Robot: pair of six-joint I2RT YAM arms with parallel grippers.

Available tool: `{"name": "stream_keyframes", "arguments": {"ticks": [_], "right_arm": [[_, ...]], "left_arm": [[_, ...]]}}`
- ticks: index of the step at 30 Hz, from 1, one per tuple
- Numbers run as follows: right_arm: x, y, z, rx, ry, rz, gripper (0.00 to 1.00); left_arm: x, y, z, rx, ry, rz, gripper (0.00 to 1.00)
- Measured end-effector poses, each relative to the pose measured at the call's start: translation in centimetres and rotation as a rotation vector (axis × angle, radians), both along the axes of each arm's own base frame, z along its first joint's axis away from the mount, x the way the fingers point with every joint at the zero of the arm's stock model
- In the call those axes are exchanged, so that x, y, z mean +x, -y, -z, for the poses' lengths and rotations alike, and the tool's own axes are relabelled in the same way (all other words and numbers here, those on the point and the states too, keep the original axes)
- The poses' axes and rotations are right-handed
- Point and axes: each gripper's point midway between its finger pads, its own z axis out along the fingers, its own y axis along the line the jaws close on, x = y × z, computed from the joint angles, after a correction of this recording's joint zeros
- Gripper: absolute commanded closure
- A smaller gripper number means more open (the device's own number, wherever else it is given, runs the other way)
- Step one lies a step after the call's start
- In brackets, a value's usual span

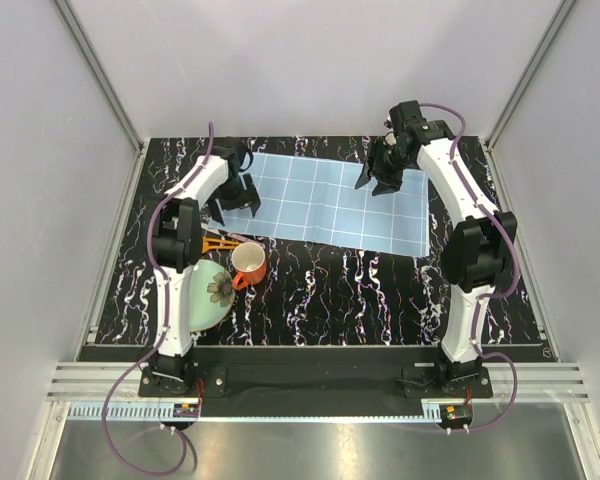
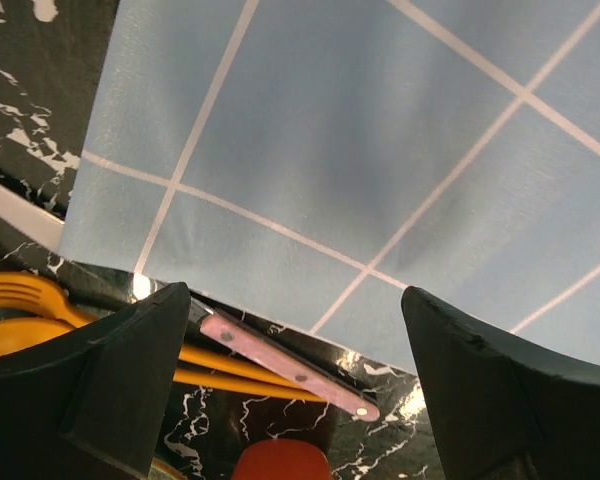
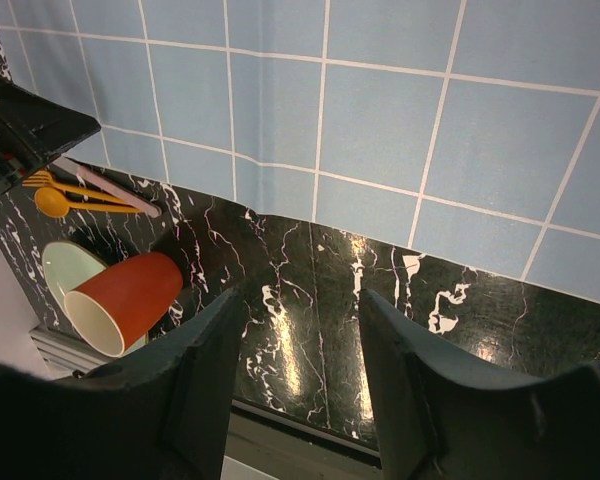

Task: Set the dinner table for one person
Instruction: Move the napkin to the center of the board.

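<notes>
The black, white-veined dinner table [image 1: 330,290] is spread beneath both arms, and a light blue gridded placemat [image 1: 320,200] is laid across its far half. The left gripper [image 1: 240,203] is held released and empty over the placemat's left edge. The right gripper [image 1: 374,186] is likewise parted above its right part. An orange cup [image 1: 250,265] is seen at a pale green plate's [image 1: 202,300] rim.

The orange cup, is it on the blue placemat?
No, the orange cup sits clear of the placemat, by the green plate on the dinner table.

Plain pale grey walls [image 1: 310,60] enclosed three sides, joined by aluminium posts [image 1: 98,72]; a brushed metal shelf [image 1: 320,450] lay along the near edge.
</notes>
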Motion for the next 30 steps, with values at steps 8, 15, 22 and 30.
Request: {"name": "stream_keyframes", "arguments": {"ticks": [8,15,22,30], "right_arm": [[-0.4,-0.1,0.0,0.007,-0.009,-0.001,0.54],[-0.4,-0.4,-0.1,0.026,-0.009,-0.008,0.62],[-0.2,-0.5,-0.5,0.030,0.000,-0.007,0.58],[0.4,-1.0,-2.1,0.064,0.040,-0.016,0.57]], "left_arm": [[-0.2,0.0,1.7,0.009,-0.036,-0.005,0.20],[-0.1,0.4,1.9,0.010,-0.025,0.002,0.56],[-1.8,0.3,1.9,0.023,-0.032,0.009,0.68],[-5.9,0.7,2.0,0.045,-0.084,0.031,0.65]]}}
